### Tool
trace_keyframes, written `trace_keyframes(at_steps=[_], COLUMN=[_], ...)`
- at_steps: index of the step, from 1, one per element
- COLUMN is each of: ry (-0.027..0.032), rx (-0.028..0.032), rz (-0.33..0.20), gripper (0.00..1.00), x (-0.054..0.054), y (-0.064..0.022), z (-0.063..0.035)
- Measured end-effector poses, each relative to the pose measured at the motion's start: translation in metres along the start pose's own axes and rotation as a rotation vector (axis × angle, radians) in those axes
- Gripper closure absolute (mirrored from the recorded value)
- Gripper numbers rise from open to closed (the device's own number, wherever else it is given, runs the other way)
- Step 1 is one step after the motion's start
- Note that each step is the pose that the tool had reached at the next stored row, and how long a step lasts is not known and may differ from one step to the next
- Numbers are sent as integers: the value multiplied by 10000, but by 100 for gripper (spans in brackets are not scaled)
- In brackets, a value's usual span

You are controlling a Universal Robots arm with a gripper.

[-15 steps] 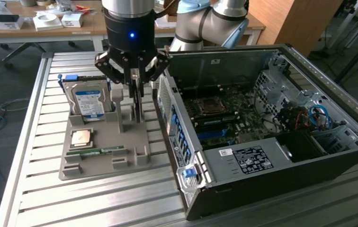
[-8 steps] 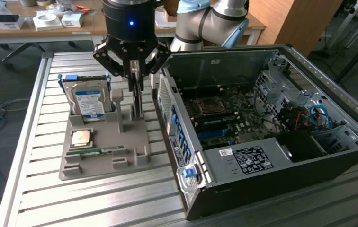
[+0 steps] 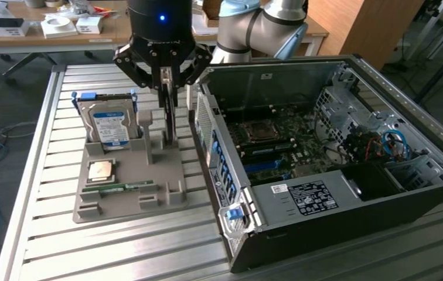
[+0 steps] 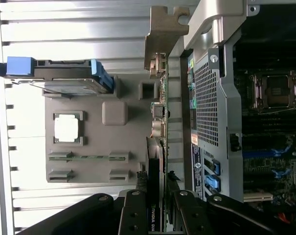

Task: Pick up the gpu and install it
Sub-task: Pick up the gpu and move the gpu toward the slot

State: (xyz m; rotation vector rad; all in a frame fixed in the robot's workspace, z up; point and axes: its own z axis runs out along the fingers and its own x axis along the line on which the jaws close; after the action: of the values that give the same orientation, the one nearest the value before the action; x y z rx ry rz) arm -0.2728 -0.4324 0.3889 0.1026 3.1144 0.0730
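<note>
I see the jaws clamped on the gpu (image 4: 156,156), card standing on edge at the grey holder (image 3: 120,175), slatted tabletop (image 3: 50,234) beneath, open computer case (image 3: 205,117) just beside, hard drive (image 3: 112,123) upright nearby

The gpu (image 4: 156,156) sits in a narrow gap, with the case (image 4: 209,112) wall just beside it on one side and a holder post (image 4: 114,112) near on the other. The upright hard drive (image 3: 111,124) stands beyond the post. The case is open above the motherboard (image 3: 284,140). The table (image 3: 128,246) slats in front offer passage.
</note>
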Motion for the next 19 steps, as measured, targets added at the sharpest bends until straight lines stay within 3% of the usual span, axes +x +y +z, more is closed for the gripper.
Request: trace_keyframes(at_steps=[11, 19], ry=[0, 0], rx=[-1, 0], rz=[0, 0], gripper=[74, 74], x=[-3, -4], y=[7, 8], z=[-151, -157])
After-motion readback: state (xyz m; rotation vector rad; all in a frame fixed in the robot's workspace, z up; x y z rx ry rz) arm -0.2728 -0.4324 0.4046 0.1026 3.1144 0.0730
